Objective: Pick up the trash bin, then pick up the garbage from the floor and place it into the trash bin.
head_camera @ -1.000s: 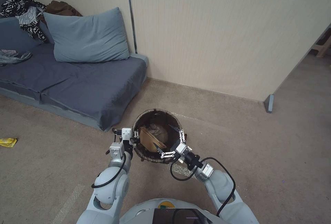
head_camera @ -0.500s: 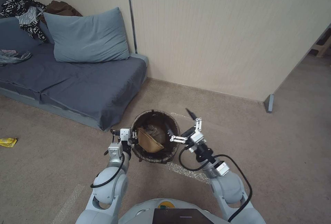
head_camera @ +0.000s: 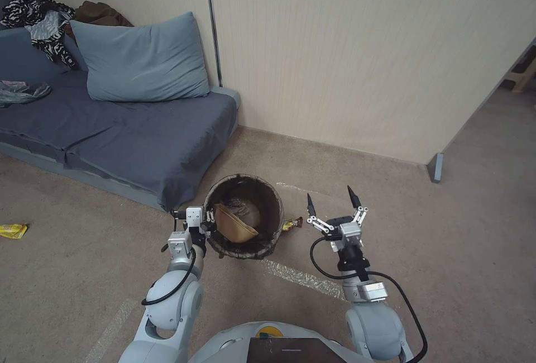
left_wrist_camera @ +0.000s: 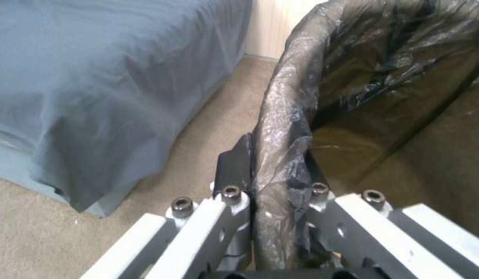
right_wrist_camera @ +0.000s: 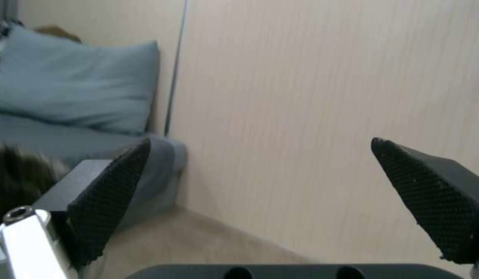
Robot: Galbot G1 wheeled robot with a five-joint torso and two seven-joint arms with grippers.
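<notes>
1. Trash bin (head_camera: 244,247) stands on the carpet just off the corner of the grey sofa (head_camera: 139,139); its dark liner is folded over the rim, and a tan paper bag (head_camera: 233,224) leans inside against the near-left wall, with crumpled stuff behind it.
2. The left hand (head_camera: 207,228) is at the bin's left rim. The head view does not make the grip plain; the left wrist view does: the two fingers (left_wrist_camera: 234,166) are pinched onto the liner-covered rim (left_wrist_camera: 280,155), one outside and one inside the bin.
3. The right hand (head_camera: 333,202) is held up to the right of the bin, apart from it, its two black fingertips spread wide and holding nothing. The right wrist view confirms the gap, with only the beige wall (right_wrist_camera: 301,97) between the pads (right_wrist_camera: 113,182), and a blue pillow (right_wrist_camera: 69,81) off to one side.
4. The head view alone shows litter on the floor: a small brown-and-yellow wrapper (head_camera: 291,223) lying just beside the bin's right side, between bin and right hand, and a yellow snack wrapper (head_camera: 12,230) far to the left, well apart from the bin.
5. Patterned clothing (head_camera: 39,17) is draped on the sofa's back corner.
</notes>
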